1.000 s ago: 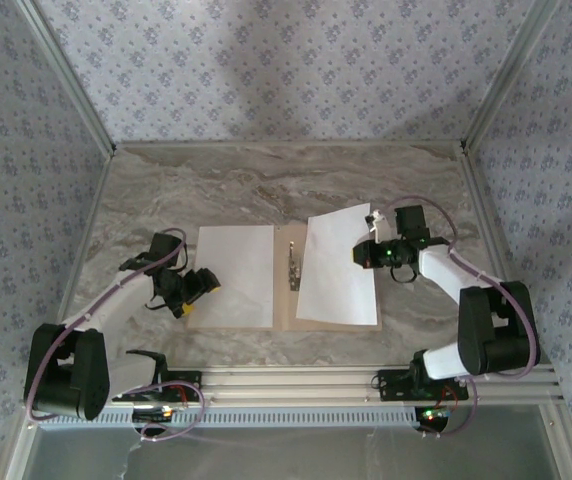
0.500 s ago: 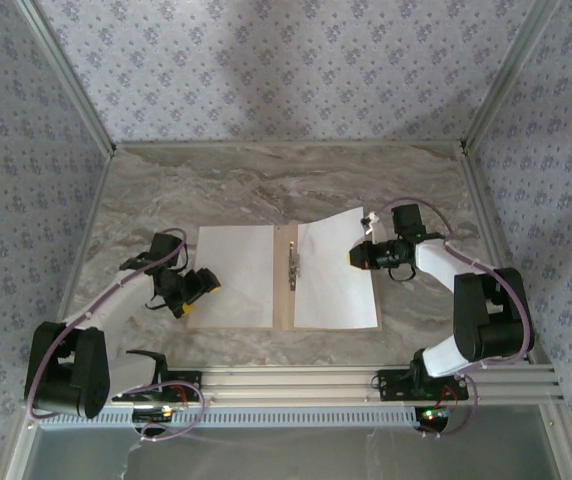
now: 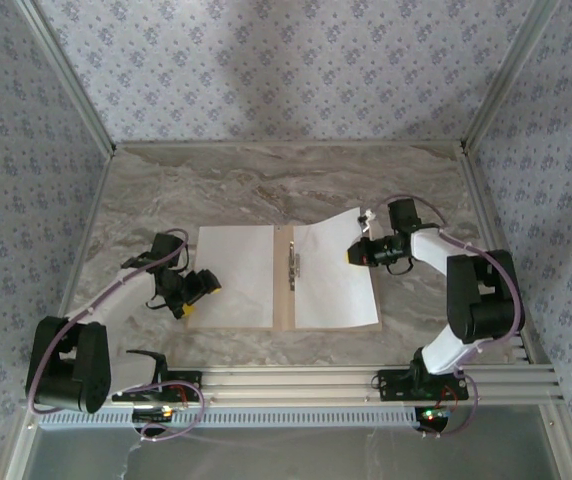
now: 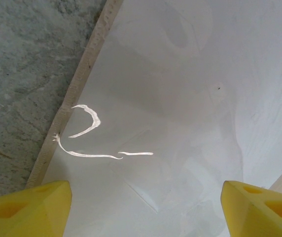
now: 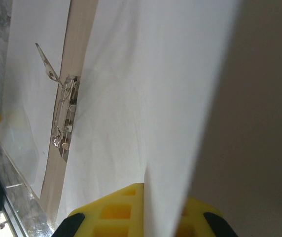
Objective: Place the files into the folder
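While the folder (image 3: 283, 305) lies open and flat in the middle of the tabletop (image 3: 266, 185), nearer the near edge than the far one, each leaf carries one white sheet. The left sheet (image 3: 236, 275) lies flat on the left leaf, with a thin tan margin showing along its near side. The right sheet (image 3: 331, 285) covers the right leaf, its left side just beside the clip (image 3: 292, 268) on the crease. Its far right corner curls up off the leaf toward the tabletop's far edge.

The right gripper (image 3: 356, 256) has that raised edge, its jaws closed tight on the paper. In the right wrist view the sheet's edge runs down between the yellow fingers (image 5: 111, 212), and one arm of the clip stands up off the crease.

The left gripper (image 3: 204, 285) hangs over the folder's near left corner, jaws spread wide with nothing between them. In the left wrist view its yellow fingertips (image 4: 27, 207) sit well apart above the left sheet, with the folder's tan edge and bare tabletop to the left. Whether they touch the paper I cannot tell.
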Robot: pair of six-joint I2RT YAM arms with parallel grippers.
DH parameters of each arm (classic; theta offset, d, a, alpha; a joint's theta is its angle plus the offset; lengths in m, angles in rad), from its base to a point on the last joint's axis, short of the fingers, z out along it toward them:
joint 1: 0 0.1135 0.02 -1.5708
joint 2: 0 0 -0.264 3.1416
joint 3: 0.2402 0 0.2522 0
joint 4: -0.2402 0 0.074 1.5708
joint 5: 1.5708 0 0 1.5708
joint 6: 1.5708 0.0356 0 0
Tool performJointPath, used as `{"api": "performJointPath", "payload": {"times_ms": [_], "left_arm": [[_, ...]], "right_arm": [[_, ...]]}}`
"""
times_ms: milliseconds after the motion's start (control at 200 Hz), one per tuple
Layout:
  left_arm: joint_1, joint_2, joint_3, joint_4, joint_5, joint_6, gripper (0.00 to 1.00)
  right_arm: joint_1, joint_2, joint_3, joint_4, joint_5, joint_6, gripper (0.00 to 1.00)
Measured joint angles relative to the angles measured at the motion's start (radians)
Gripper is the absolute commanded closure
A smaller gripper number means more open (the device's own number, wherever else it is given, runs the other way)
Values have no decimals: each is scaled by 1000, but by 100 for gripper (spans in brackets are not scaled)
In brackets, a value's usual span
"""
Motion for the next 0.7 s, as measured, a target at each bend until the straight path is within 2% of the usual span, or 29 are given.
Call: {"api": "performJointPath", "payload": {"times_ms": [175,535,700], "left_arm": [[0,9,0,6,0,1,21],[0,12,0,18,3,1,21],[0,12,0,18,3,1,21]], "right_arm": [[-1,15,2,-2,0,1,99],[-26,24,2,7,1,49,72],[-40,24,-2,24,5,71,69]]}}
